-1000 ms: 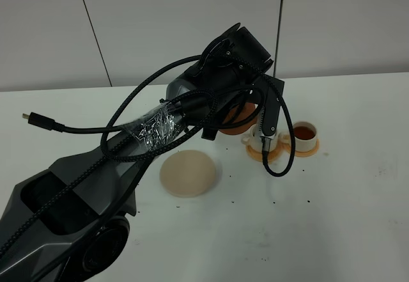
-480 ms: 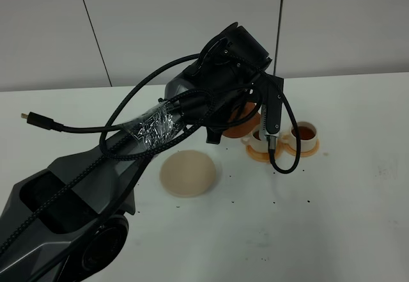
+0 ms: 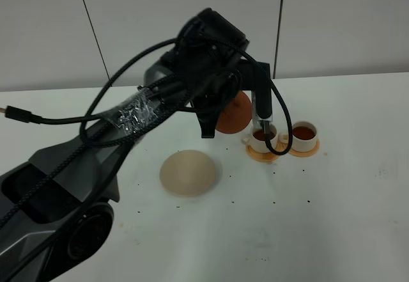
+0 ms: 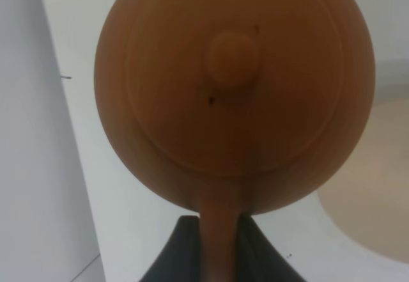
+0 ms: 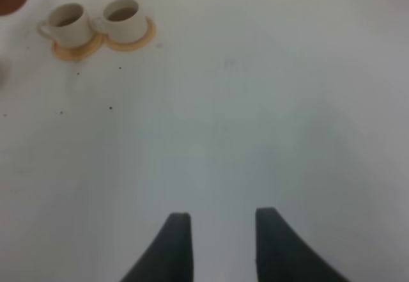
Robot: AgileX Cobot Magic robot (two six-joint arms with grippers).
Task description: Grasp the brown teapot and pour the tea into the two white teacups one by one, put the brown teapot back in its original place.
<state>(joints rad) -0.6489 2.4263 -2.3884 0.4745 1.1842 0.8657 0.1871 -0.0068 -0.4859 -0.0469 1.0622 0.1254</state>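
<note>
My left gripper [image 4: 220, 247] is shut on the loop handle of the brown teapot [image 4: 233, 90], which fills the left wrist view with its knobbed lid facing the camera. In the exterior view the teapot [image 3: 234, 114] hangs above the table, just left of the two white teacups. The left cup [image 3: 263, 136] and the right cup [image 3: 304, 135] stand side by side on orange coasters, and both hold brown tea. The pale beige disc [image 3: 190, 173] lies bare, nearer and to the left of the teapot. My right gripper [image 5: 220, 247] is open and empty over bare table, far from the cups [image 5: 67, 23].
The left arm and its looped black cables [image 3: 160, 96] reach over the table's middle and hide part of it. An orange coaster [image 3: 265, 155] shows under the left cup. Small dark specks dot the white table [image 3: 307, 218]. The disc's edge also shows in the left wrist view [image 4: 374, 186].
My left arm has shifted slightly left and back, keeping the teapot just left of the left cup. That cup is now in clearer view and shows tea in it.
</note>
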